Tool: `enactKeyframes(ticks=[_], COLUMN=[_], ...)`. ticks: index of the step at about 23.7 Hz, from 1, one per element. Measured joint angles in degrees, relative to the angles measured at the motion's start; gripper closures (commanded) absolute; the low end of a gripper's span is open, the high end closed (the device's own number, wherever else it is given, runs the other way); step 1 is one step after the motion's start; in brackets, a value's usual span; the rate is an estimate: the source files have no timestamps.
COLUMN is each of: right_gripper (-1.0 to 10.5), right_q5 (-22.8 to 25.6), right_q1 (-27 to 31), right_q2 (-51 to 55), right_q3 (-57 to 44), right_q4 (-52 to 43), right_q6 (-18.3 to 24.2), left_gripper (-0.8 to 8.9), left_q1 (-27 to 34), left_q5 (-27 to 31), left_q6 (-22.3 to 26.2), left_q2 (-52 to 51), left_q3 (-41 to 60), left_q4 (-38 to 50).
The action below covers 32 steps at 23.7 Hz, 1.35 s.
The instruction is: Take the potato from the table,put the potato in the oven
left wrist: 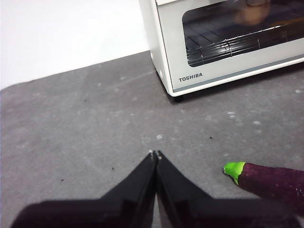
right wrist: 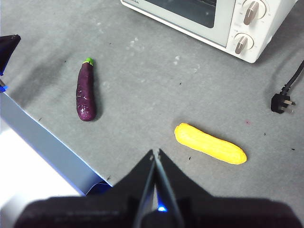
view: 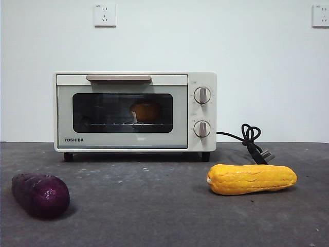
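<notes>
The potato (view: 146,110) sits inside the oven (view: 134,111) on the wire rack, seen dimly through the dark glass of the closed door; it also shows through the window in the left wrist view as a tan potato (left wrist: 251,13). The cream oven (left wrist: 228,42) stands at the back of the grey table (view: 154,206). My left gripper (left wrist: 155,153) hovers shut and empty over the table, in front of the oven's left corner. My right gripper (right wrist: 155,152) is shut and empty too, held high above the table's front part.
A dark purple vegetable (view: 40,194) lies at the front left, with a green stem end (left wrist: 233,169). A bumpy yellow-orange vegetable (view: 251,178) lies at the front right. The oven's black cord and plug (view: 253,141) rest to its right. The table's front edge (right wrist: 47,142) shows in the right wrist view.
</notes>
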<state>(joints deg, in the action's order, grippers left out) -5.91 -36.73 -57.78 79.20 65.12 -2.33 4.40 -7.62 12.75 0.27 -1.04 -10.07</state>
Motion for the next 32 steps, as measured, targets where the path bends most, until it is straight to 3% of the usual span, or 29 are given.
enactKeyframes(ticks=[15,18,22,25,32], right_gripper=[9.5,9.5,9.5,9.5,9.5], right_q5=[0.6,2.1,-10.4,-7.9,-5.9], right_q1=[0.6,7.7,24.3,34.2,37.1], right_q2=[0.1,4.1,15.9,25.7,39.8], right_q3=[0.0,-0.3,-9.7,-22.5,-46.3], right_q4=[0.0,-3.8,-22.0,-32.2,-51.0], right_q6=[0.3,3.0,2.7,2.5,2.1], left_gripper=[8.18,8.18,8.18,8.18,8.18], left_q1=[0.0,0.0,0.0,0.0,0.0], left_q5=[0.0,0.0,0.0,0.0,0.0], left_q6=[-1.1,-1.1,-1.1,-1.2,-1.3], left_q2=[0.0,0.0,0.0,0.0,0.0], left_q3=[0.0,0.0,0.0,0.0,0.0], left_q4=[0.0,0.0,0.0,0.0,0.0])
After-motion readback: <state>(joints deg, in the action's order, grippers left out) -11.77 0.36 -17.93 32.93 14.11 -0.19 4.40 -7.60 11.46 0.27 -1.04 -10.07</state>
